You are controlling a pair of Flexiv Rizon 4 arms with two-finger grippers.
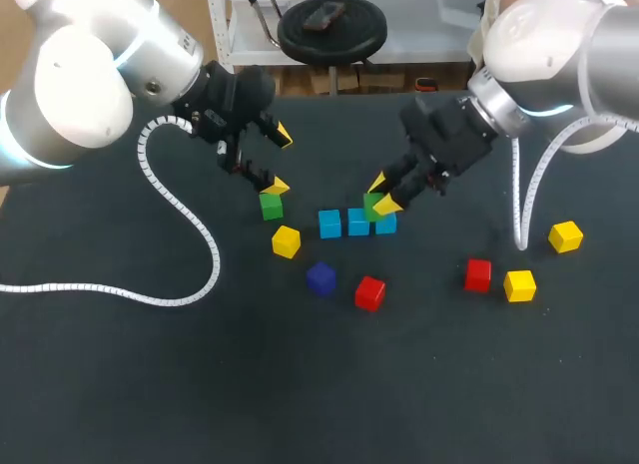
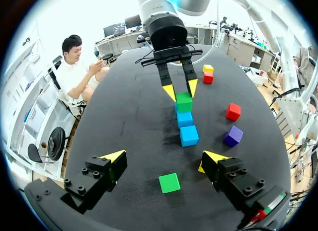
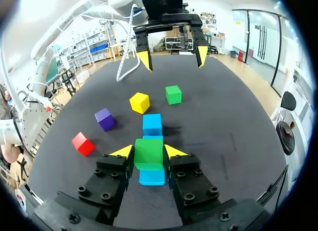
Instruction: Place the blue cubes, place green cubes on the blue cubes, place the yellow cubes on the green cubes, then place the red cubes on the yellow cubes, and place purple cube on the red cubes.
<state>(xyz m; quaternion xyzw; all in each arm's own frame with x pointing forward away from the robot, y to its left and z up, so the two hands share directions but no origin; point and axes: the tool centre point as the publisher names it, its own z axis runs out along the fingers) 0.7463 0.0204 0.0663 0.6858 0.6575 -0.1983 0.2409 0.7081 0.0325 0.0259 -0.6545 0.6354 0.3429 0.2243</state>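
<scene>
Head view of a dark table [image 1: 150, 384] from above. Just right of the frame's centre, three blue cubes [image 1: 329, 224] lie in a short row, its long axis running left to right across the picture. The right gripper [image 1: 382, 195], reaching in from the upper right, is clamped on a green cube [image 1: 373, 207] at the row's right end. In the right wrist view both yellow-tipped fingers press this cube's opposite sides, with blue showing under it and ahead of it.

The left gripper [image 1: 280, 161], upper left of centre, has its fingers wide apart and holds nothing. A second green cube [image 1: 271, 206] sits on the table just below it, square to the row.

Below the row are a yellow cube [image 1: 286, 241], a purple cube [image 1: 320, 277] and a red cube [image 1: 369, 292], each turned slightly. At lower right lie another red cube [image 1: 477, 274] and two more yellow cubes [image 1: 519, 284].
</scene>
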